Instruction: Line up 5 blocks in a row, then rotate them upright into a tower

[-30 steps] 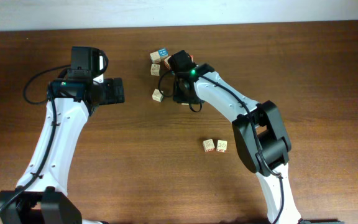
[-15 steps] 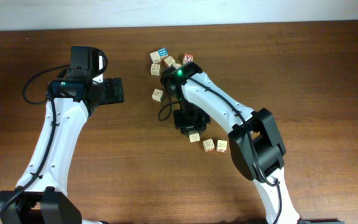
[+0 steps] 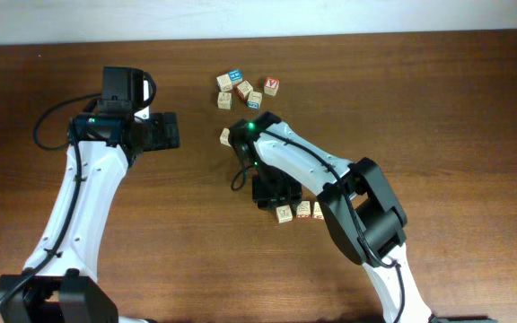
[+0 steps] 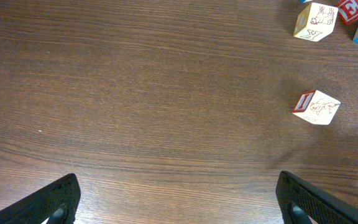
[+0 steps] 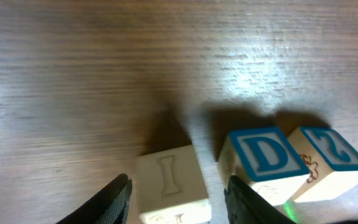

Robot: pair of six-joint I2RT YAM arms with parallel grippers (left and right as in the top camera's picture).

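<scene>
Three blocks lie in a row on the table: an "I" block [image 5: 171, 185] [image 3: 284, 213], a blue "D" block [image 5: 263, 163] [image 3: 303, 210] and a "2" block [image 5: 331, 160], which the arm partly hides from overhead. My right gripper [image 5: 179, 188] [image 3: 270, 193] straddles the "I" block, open, with a gap on each side. Another block [image 3: 226, 136] [image 4: 316, 107] lies alone left of the right arm. More blocks [image 3: 244, 90] cluster at the back. My left gripper [image 4: 179, 205] [image 3: 164, 131] hangs wide open over bare wood, holding nothing.
In the back cluster are a cube with a bright-blue top [image 3: 233, 76] and a cube with a red "V" [image 3: 272, 85]. The right arm [image 3: 330, 175] slants across the middle of the table. A light wall edge runs along the back.
My right gripper carried a block from near the back cluster toward the front, set it left of the two blocks there, and opened its jaws. The left arm stayed still.
</scene>
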